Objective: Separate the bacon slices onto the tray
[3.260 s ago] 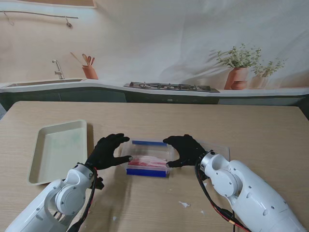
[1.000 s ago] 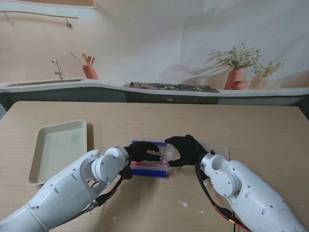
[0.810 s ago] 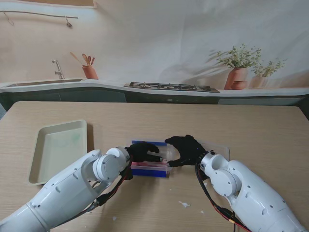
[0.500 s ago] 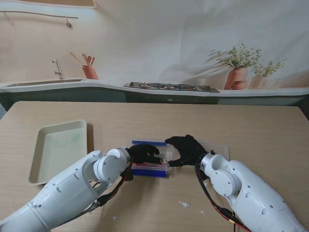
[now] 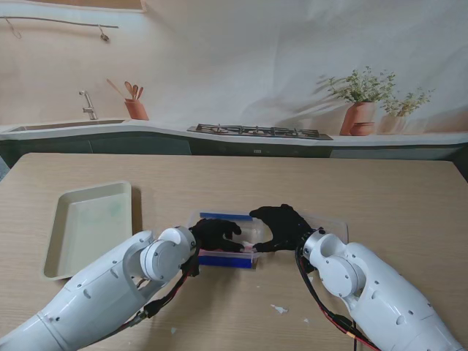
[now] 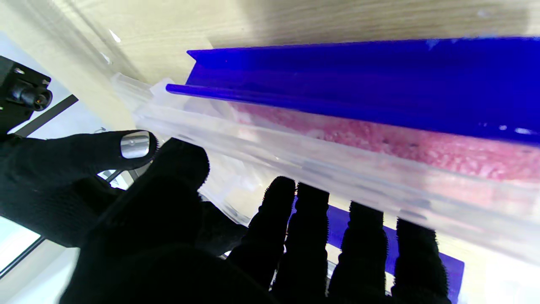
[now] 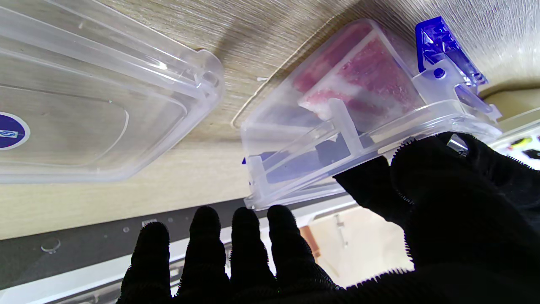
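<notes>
Bacon (image 5: 223,250) sits in the clear box (image 5: 252,235), well right of the tray (image 5: 53,241); right hand (image 5: 281,227) grips the box's end steady, left hand (image 5: 216,234) reaches in, fingers (image 6: 278,219) spread, gripping nothing.

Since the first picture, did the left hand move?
Yes. The left hand went right, away from the tray, and now reaches over the bacon box, close to the right hand.
</notes>
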Controlling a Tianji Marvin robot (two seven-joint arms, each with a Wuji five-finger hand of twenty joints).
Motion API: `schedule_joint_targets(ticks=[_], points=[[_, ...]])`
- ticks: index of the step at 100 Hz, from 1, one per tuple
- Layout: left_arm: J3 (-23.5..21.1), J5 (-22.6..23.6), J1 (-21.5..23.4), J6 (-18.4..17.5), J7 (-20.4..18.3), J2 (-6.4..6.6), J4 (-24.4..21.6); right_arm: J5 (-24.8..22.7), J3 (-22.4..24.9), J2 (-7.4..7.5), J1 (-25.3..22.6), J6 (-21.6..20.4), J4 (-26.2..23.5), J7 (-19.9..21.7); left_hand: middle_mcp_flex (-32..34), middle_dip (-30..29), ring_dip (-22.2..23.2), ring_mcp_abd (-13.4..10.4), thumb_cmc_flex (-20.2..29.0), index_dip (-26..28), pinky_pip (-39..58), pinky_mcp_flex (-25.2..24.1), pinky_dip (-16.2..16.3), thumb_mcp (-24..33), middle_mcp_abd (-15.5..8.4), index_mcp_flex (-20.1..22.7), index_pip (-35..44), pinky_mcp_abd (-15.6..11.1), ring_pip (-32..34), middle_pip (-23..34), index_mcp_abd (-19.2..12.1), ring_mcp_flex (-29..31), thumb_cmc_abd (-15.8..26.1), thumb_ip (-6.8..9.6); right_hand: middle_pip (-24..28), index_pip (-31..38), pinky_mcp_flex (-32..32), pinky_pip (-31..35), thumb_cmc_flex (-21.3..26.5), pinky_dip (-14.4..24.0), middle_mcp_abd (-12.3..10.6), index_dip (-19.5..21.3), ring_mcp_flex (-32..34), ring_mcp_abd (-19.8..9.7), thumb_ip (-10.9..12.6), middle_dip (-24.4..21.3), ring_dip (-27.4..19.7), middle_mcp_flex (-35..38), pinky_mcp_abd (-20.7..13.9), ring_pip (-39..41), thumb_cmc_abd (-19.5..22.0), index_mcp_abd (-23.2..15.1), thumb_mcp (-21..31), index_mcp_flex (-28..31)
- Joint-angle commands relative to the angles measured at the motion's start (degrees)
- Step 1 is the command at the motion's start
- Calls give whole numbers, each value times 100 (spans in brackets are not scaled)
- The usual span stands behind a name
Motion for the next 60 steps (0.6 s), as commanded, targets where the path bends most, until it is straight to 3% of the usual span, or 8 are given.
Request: schedule_joint_targets(ticks=[1, 15, 31, 42, 60], points=[[-1, 59, 22, -53, -68, 9, -76, -7, -19, -32, -33, 9, 3, 84, 139, 248, 129, -76, -67, 84, -58, -63, 127, 127, -260, 43, 115, -112, 175, 439, -148, 130, -92, 244, 141, 20, -13, -4, 121, 100, 15, 57, -160, -101, -32, 22, 48, -70, 34, 67, -19, 36, 188, -38], [7, 146, 20, -112, -39, 16, -74, -6, -18, -32, -32, 9, 5, 85, 183, 365, 157, -102, -111, 144, -30, -69, 162, 311, -313, 276, 238, -112, 257, 516, -214, 155, -143, 218, 141, 20, -13, -4, 122, 102, 16, 58, -163, -103, -33, 22, 47, -74, 30, 65, -10, 39, 190, -36], [7, 234, 35, -139, 28, 13, -65, -5, -21, -33, -30, 11, 7, 82, 379, 447, 195, -71, -112, 286, 3, -67, 170, 456, -299, 1044, 586, -86, 371, 625, -368, 275, -198, 197, 144, 21, -12, -4, 127, 103, 10, 59, -160, -99, -34, 22, 47, -71, 31, 66, -21, 34, 190, -36], [23, 328, 43, -87, 82, 9, -61, -2, -29, -32, -26, 18, 7, 90, 371, 463, 188, -51, -186, 528, 99, -70, 164, 627, -283, 1214, 986, -84, 410, 560, -398, 293, -202, 160, 143, 24, -12, -5, 133, 104, 15, 61, -160, -98, -34, 22, 48, -72, 28, 68, -12, 30, 198, -34], [29, 259, 59, 131, 59, -2, -88, -6, -37, -32, -21, 16, 9, 86, 138, -853, -84, 14, -208, 458, 139, -80, 61, 529, 15, 1104, 790, -54, 75, -521, -175, 173, -63, 153, 145, 27, -12, -6, 140, 105, 11, 62, -160, -102, -35, 22, 45, -71, 32, 61, -25, 35, 200, -36]])
